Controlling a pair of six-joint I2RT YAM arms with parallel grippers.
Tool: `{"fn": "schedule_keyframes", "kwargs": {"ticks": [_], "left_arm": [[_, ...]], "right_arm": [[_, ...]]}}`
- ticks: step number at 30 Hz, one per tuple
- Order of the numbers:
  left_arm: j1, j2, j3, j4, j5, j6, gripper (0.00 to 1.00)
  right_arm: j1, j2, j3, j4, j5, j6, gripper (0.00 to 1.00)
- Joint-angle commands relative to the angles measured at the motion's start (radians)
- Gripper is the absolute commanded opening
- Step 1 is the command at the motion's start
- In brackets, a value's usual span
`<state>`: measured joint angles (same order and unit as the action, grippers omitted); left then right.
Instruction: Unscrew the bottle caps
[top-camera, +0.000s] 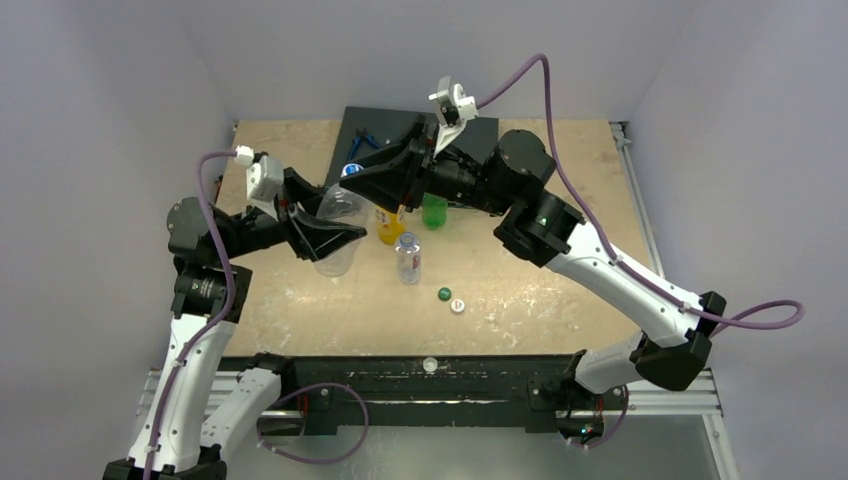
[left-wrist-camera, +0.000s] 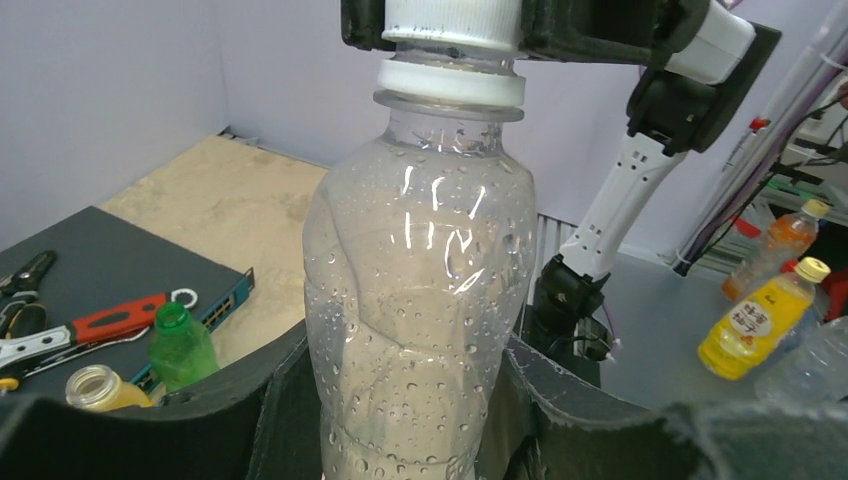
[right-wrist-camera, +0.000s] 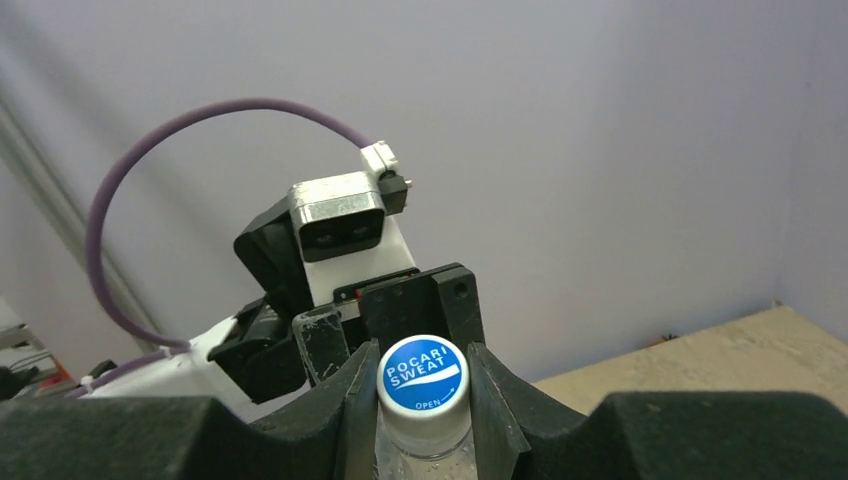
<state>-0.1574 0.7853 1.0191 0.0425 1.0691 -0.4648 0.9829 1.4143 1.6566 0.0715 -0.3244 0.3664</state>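
While the left tool (top-camera: 335, 238) is clenched around the body of the large clear bottle (left-wrist-camera: 420, 280), the right tool (right-wrist-camera: 425, 405) is closed tightly on its cap (left-wrist-camera: 452, 20), which is white with a blue top. This bottle is held between the 2 tools over the left part of the surface (top-camera: 560, 290). Just to its right stand 3 smaller bottles: an orange-yellow bottle (top-camera: 389, 228) and a green bottle (top-camera: 434, 211), both with open necks, and a small clear bottle (top-camera: 408, 258) in front. Nearer to the arm bases lie 2 loose caps, a dark green cap (top-camera: 444, 294) and a white cap (top-camera: 457, 306), just beside each other.
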Motion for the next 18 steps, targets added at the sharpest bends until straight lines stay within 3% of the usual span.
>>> {"fn": "schedule_keyframes", "kwargs": {"ticks": [1, 2, 4, 6, 10, 13, 18], "left_arm": [[0.001, 0.001, 0.006, 0.063, 0.090, -0.064, 0.00], [0.001, 0.002, 0.006, 0.062, 0.091, -0.064, 0.00], [0.000, 0.005, 0.008, 0.046, 0.082, -0.041, 0.00], [0.001, 0.005, 0.020, -0.020, 0.049, 0.026, 0.00], [0.001, 0.006, 0.053, -0.176, -0.062, 0.191, 0.00], [0.000, 0.009, 0.076, -0.244, -0.100, 0.303, 0.00], [0.001, -0.005, 0.068, -0.229, -0.242, 0.355, 0.00]], "right_arm": [[-0.012, -0.028, -0.016, 0.149, -0.174, 0.020, 0.26], [-0.013, -0.027, -0.015, 0.142, -0.166, 0.018, 0.35], [-0.013, -0.022, -0.002, 0.099, -0.099, 0.012, 0.68], [-0.013, -0.018, 0.028, 0.023, 0.023, -0.010, 0.86], [0.021, -0.049, 0.040, -0.041, 0.313, -0.024, 0.93], [0.045, -0.017, 0.088, -0.111, 0.400, -0.010, 0.92], [0.089, 0.089, 0.264, -0.293, 0.499, -0.015, 0.88]]}}
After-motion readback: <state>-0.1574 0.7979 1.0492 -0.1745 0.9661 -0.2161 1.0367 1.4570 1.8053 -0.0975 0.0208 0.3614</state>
